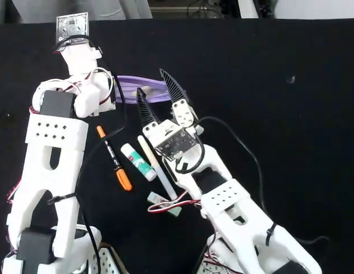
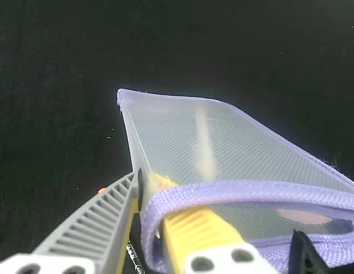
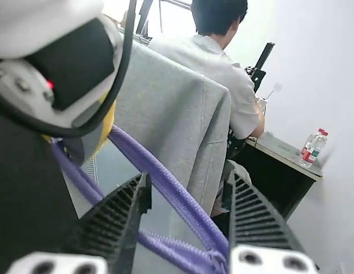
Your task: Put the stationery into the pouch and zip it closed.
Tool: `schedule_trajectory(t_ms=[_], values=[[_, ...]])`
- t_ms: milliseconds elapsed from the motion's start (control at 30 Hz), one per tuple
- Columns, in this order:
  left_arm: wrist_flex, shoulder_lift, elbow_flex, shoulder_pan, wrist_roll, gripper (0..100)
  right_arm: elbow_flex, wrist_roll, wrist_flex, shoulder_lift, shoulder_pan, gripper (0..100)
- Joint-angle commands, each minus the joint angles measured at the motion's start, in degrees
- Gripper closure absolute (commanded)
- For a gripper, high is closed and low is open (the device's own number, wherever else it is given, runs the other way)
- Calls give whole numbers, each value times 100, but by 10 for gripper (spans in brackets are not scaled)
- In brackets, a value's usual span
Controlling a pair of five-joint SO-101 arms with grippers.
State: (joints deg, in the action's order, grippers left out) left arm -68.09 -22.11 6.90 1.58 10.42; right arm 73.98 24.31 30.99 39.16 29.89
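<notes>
Left wrist view has the translucent mesh pouch with a woven purple zipper band point(image 2: 222, 142) stretching away over the black cloth, its fine grid texture plain and its mouth edge nearest the camera. The left gripper point(image 2: 145, 182) is clamped on that edge, a yellow finger on one side of the purple band and a grey ribbed finger on the other. From the high view, the pouch point(image 1: 140, 85) appears edge-on as a lilac strip at the far part of the table, running from the left gripper point(image 1: 113, 93) to the right gripper point(image 1: 151, 80). The right gripper's black, pointed, ridged fingers stand apart with the strip between them. The right wrist view confirms this: the cord-like purple band point(image 3: 165, 182) passes through the gap of the spread right gripper point(image 3: 188, 180); whether either finger touches it I cannot tell. Nearer the arm bases, outside the pouch, lie a slim black marker with orange ends point(image 1: 113, 157), a stubby white glue stick with a green label point(image 1: 139, 162), a long white rod-like pen point(image 1: 157, 166) and a small flat pale-green block point(image 1: 164, 204), all on the matte black tablecloth point(image 1: 291, 142).
</notes>
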Motion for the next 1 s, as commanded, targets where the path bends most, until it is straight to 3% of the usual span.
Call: schedule_trajectory(t_ms=[0, 67, 233, 500, 733, 967], values=[[26, -26, -330, -286, 70, 972, -171, 53, -53, 391, -70, 800], [53, -26, -338, -497, 62, 972, -303, 62, -624, 769, -97, 801], [246, -26, -347, -1059, 53, 972, -1578, 18, -3420, 1473, 44, 801], [563, -26, -321, -1754, 53, 972, -3574, -730, -6708, 901, 343, 801], [686, -26, -321, -2149, 53, 972, -3855, -800, -7877, 40, 352, 801], [695, -26, -356, -2202, 53, 972, -3916, -1292, -7763, -1666, 510, 801]])
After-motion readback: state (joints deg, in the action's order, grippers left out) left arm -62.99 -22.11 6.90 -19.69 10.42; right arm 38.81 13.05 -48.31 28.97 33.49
